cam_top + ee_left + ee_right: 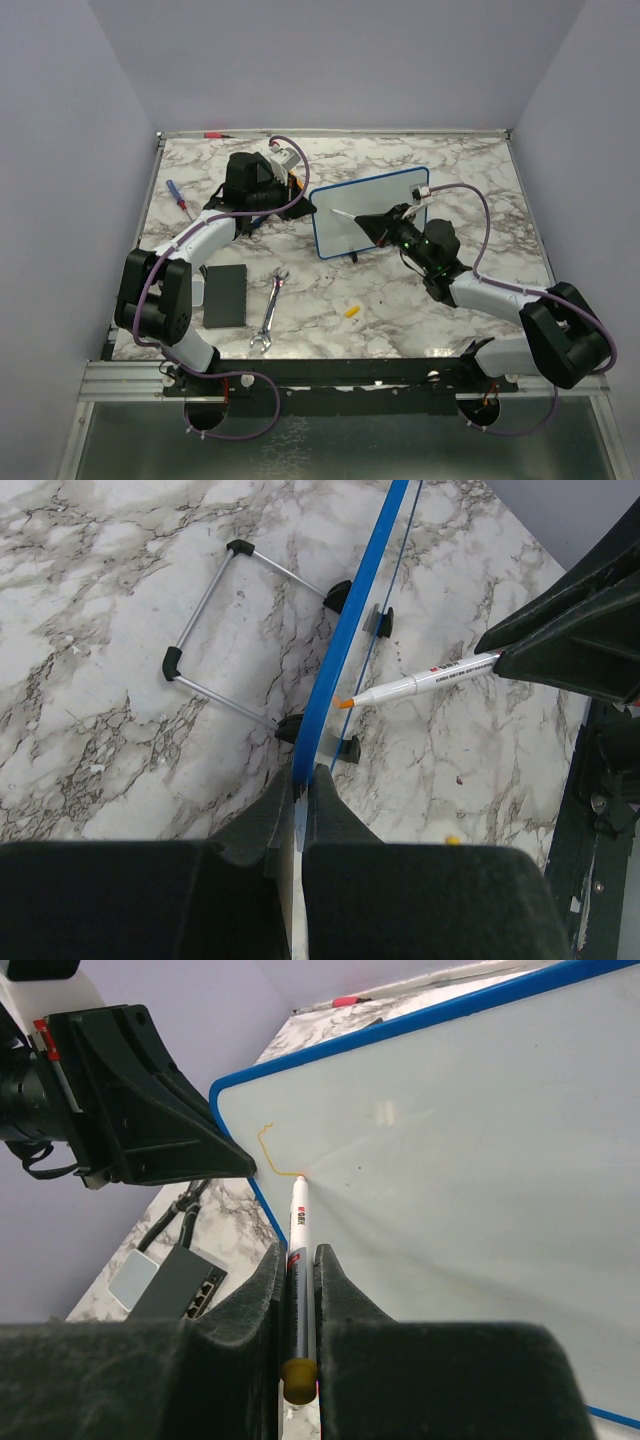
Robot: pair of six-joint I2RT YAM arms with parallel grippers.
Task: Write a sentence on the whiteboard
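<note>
The whiteboard [375,205] stands tilted on small black feet, white face in a thin blue frame. My left gripper [306,206] is shut on its left edge; in the left wrist view the blue frame [350,640] runs up from between the fingers [303,780]. My right gripper [372,222] is shut on a white marker [298,1222]. The marker's orange tip touches the board [480,1140] near its upper left corner. A short yellow stroke of the sentence [268,1150] ends at the tip. The marker also shows in the left wrist view [420,683].
A black network switch, a wrench [270,310] and a yellow cap [351,310] lie on the marble table in front. A screwdriver [177,194] lies at the left, a red pen [213,133] at the back edge. A wire stand [230,630] lies behind the board.
</note>
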